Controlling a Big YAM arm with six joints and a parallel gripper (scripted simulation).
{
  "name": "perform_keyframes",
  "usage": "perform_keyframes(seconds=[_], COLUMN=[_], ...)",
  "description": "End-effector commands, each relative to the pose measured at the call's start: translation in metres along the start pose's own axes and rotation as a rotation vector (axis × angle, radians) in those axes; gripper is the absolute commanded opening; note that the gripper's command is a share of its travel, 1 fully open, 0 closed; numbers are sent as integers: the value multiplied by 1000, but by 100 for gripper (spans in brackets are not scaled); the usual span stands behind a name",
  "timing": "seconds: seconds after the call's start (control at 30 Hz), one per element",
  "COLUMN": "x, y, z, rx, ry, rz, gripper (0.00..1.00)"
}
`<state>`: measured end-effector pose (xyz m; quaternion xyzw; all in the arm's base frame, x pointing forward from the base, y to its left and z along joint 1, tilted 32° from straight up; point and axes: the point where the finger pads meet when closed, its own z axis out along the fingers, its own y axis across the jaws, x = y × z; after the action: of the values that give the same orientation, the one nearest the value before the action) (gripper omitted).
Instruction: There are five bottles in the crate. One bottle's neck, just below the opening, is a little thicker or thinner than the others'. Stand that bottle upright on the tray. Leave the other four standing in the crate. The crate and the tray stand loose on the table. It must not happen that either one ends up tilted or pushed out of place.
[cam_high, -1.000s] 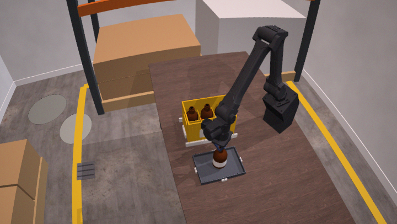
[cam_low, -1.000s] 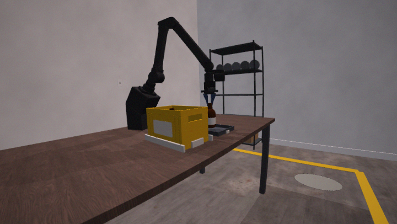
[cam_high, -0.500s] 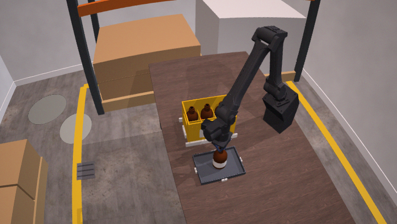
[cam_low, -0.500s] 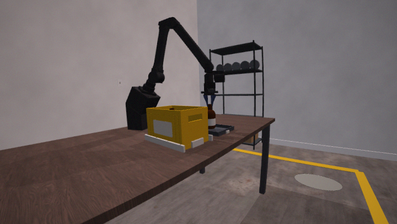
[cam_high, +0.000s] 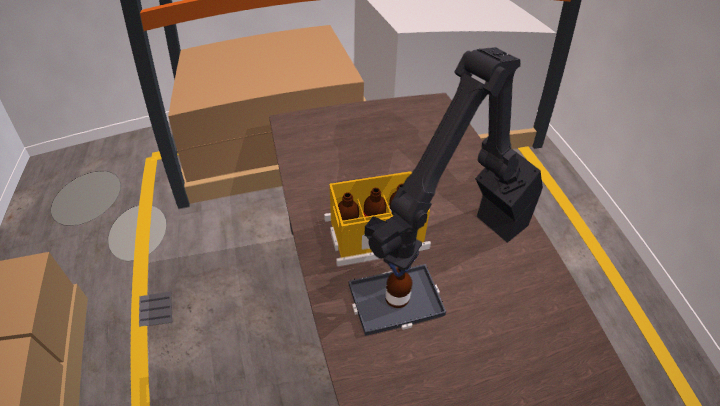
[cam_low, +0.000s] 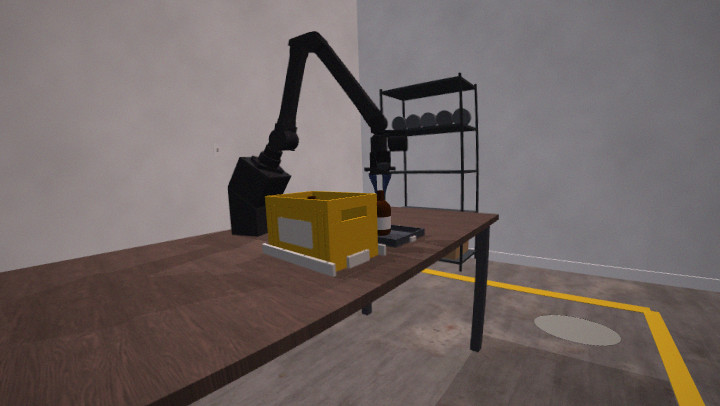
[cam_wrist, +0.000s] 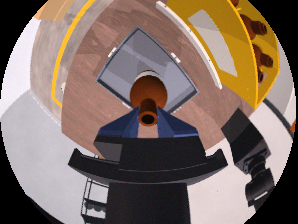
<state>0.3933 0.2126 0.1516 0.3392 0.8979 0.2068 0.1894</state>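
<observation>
In the top view, the gripper (cam_high: 398, 270) (cam_low: 380, 185) (cam_wrist: 148, 110) is clamped on the neck of the upright brown bottle (cam_high: 398, 289) (cam_low: 383, 214) (cam_wrist: 148, 93). The bottle is located over the tray (cam_high: 370, 318) (cam_low: 403, 237) (cam_wrist: 120, 65), lower center of frame. The yellow crate (cam_high: 352, 239) (cam_low: 347, 232) (cam_wrist: 240, 37) stands just above the tray.

My arm (cam_high: 447, 138) (cam_low: 347, 80) is matte black with round joints, its base is angular, and the claw (cam_high: 398, 270) (cam_low: 380, 189) (cam_wrist: 148, 110) has blue tapered fingers (cam_high: 395, 269) (cam_low: 373, 181).

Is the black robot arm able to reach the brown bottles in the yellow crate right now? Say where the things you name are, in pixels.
Probably not yet: its gripper (cam_high: 399, 270) (cam_low: 380, 185) (cam_wrist: 148, 110) is shut on a brown glass-like bottle (cam_high: 399, 290) (cam_low: 383, 211) (cam_wrist: 148, 95) over the grey tray (cam_high: 370, 330) (cam_low: 398, 242) (cam_wrist: 117, 53). The yellow crate (cam_high: 347, 239) (cam_low: 347, 237) (cam_wrist: 247, 55) is close and open-topped, though.
</observation>
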Motion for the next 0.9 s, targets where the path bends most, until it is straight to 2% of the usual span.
perform_keyframes(seconds=[0.0, 0.87], x=[-6, -5], y=[5, 2], z=[4, 9], rx=[-6, -2], ry=[-5, -3], rz=[2, 2], gripper=[0, 0])
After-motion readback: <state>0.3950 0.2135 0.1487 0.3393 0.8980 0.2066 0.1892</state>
